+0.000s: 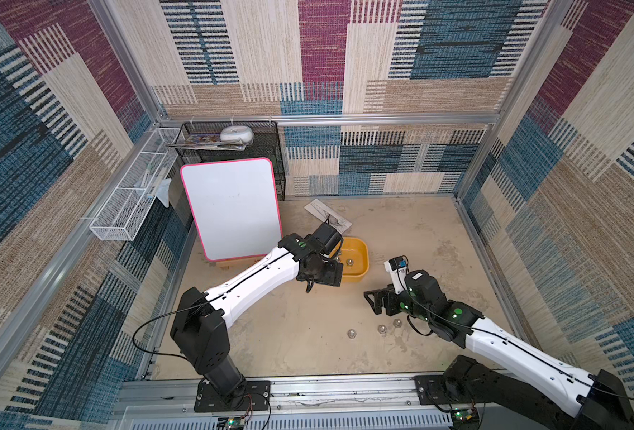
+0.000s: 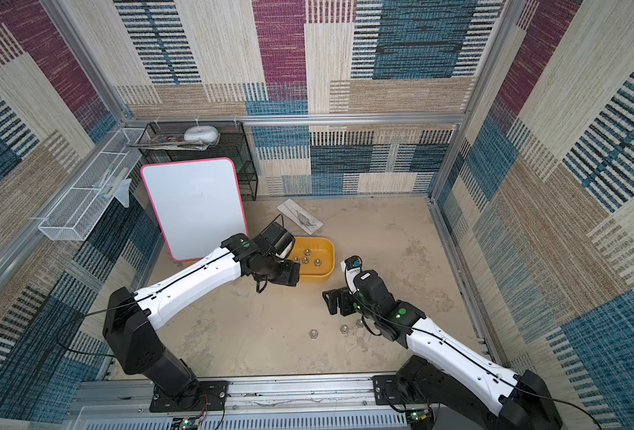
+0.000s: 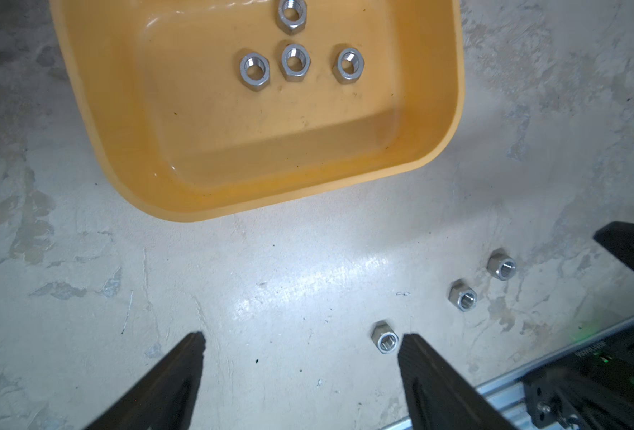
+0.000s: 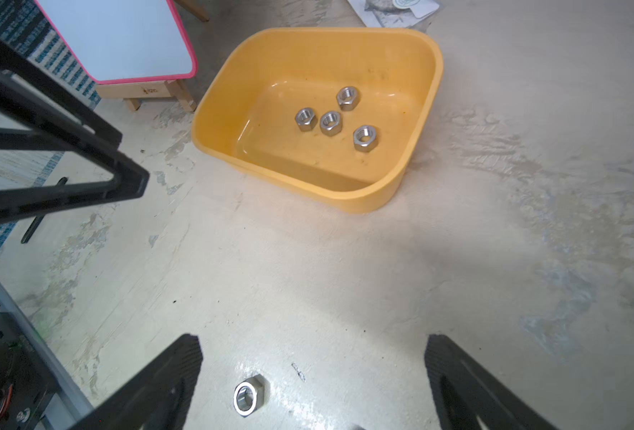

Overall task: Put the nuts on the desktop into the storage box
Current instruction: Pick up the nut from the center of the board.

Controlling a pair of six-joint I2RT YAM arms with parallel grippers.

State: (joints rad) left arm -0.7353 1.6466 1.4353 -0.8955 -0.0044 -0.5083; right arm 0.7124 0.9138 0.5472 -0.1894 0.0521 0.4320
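On the robot's side of the storage box (image 4: 363, 197), well apart from its near wall, three nuts (image 1: 382, 329) lie in a short row on the desktop (image 1: 289, 335); four more nuts (image 4: 330, 123) rest inside the box. The right gripper (image 4: 313, 346), jaws wide apart and empty, hangs above that row with one nut (image 4: 249, 399) showing between its fingers, so its arm looks the nearer. The left gripper (image 3: 302, 340), also spread and empty, hovers at the box's near edge. Each nut is a small shiny metal hexagon lying flat, with no long axis to match. The box is smooth yellow-orange plastic, and the desktop is worn and mottled.
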